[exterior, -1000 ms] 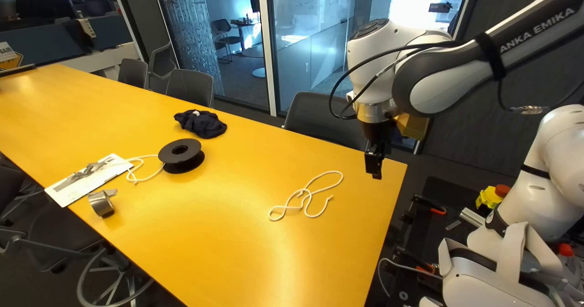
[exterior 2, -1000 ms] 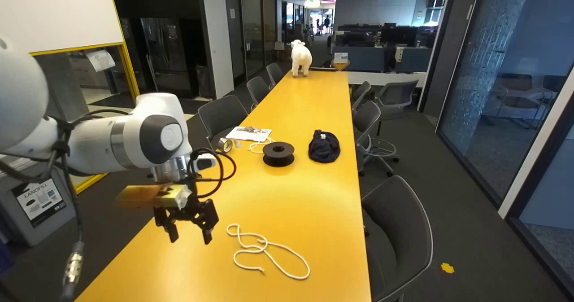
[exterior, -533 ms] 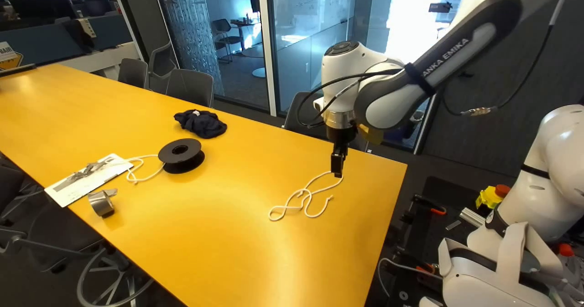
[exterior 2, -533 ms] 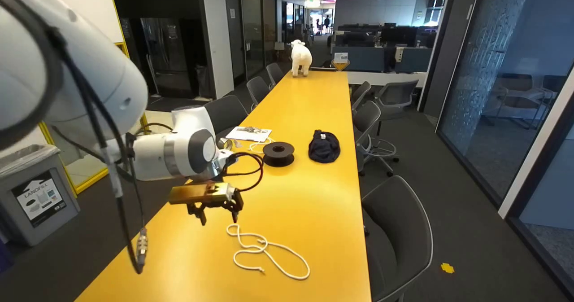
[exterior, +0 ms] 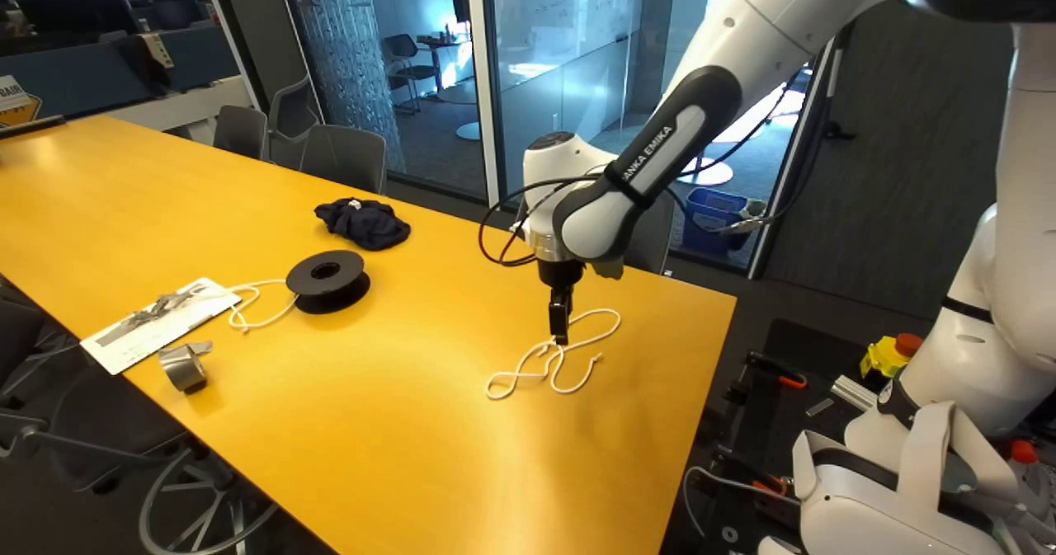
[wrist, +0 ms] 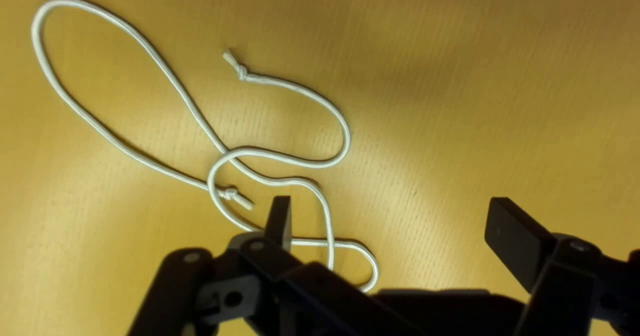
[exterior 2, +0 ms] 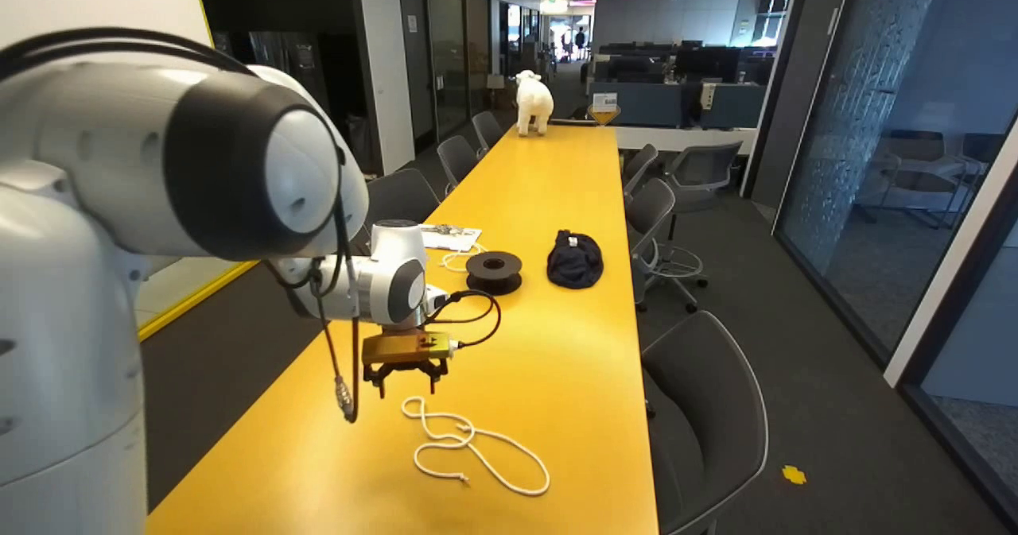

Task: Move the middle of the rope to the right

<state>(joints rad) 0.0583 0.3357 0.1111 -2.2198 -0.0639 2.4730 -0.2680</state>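
Observation:
The rope (exterior: 562,357) is a thin white cord in loose crossing loops on the yellow table; it also shows in an exterior view (exterior 2: 469,440) and in the wrist view (wrist: 280,157). Both knotted ends are visible in the wrist view. My gripper (exterior: 559,339) is in the air above the table, close to the rope; it also shows in an exterior view (exterior 2: 407,390). In the wrist view my gripper (wrist: 392,211) is wide open with nothing between its fingers. The left finger overlaps the rope's lower part, and a bit of the bottom loop is hidden behind it.
A black spool (exterior: 324,280) with white cord beside it, a flat white card (exterior: 165,324), a tape roll (exterior: 183,367) and a dark cloth (exterior: 363,223) lie farther along the table (exterior: 445,456). Chairs (exterior 2: 704,424) stand along the table's sides.
My gripper has moved in from the table's end and lower, from beside the rope to near above it. The fingers stay open. The rope has not moved.

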